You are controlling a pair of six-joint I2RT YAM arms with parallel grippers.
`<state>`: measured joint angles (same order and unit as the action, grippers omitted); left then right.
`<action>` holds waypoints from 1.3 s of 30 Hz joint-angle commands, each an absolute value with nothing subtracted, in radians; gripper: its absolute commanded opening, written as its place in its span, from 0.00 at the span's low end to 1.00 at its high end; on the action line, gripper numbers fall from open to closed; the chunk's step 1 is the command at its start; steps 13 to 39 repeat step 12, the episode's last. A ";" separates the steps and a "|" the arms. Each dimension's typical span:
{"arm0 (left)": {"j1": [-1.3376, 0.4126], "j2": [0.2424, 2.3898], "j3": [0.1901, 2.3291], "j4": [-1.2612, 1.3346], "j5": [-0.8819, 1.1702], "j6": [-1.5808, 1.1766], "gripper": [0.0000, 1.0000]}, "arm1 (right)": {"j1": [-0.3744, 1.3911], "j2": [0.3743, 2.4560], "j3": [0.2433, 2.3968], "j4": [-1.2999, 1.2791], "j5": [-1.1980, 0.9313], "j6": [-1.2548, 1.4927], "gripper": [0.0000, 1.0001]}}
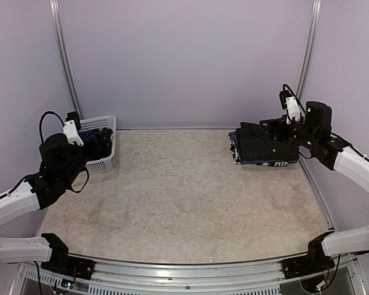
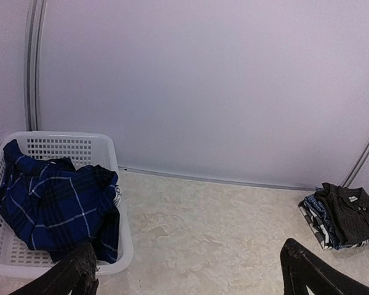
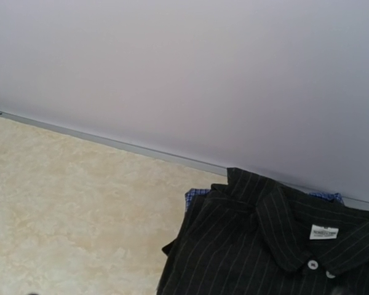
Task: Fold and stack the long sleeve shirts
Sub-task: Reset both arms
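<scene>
Left gripper wide open, empty, near the white plastic lattice basket in the far-left corner. Crumpled dark blue plaid shirt lies inside it. Right gripper at the folded black pinstriped shirt, which tops the far-right stack, with the blue-and-white checked shirt underneath. Right fingers wide open.

arms: white links, black joints | cable: black | left pincer: black
</scene>
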<state>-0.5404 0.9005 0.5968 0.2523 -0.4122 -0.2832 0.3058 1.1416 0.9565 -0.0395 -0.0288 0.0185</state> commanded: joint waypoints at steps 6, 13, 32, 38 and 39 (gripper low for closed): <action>-0.545 0.904 0.635 0.232 -0.436 -0.278 0.99 | 0.314 1.129 0.946 -0.022 -0.013 0.011 0.99; -0.545 0.909 0.635 0.229 -0.437 -0.276 0.99 | 0.316 1.131 0.945 -0.017 -0.020 0.011 0.99; -0.545 0.909 0.635 0.229 -0.437 -0.276 0.99 | 0.316 1.131 0.945 -0.017 -0.020 0.011 0.99; -0.545 0.909 0.635 0.229 -0.437 -0.276 0.99 | 0.316 1.131 0.945 -0.017 -0.020 0.011 0.99; -0.545 0.909 0.635 0.229 -0.437 -0.276 0.99 | 0.316 1.131 0.945 -0.017 -0.020 0.011 0.99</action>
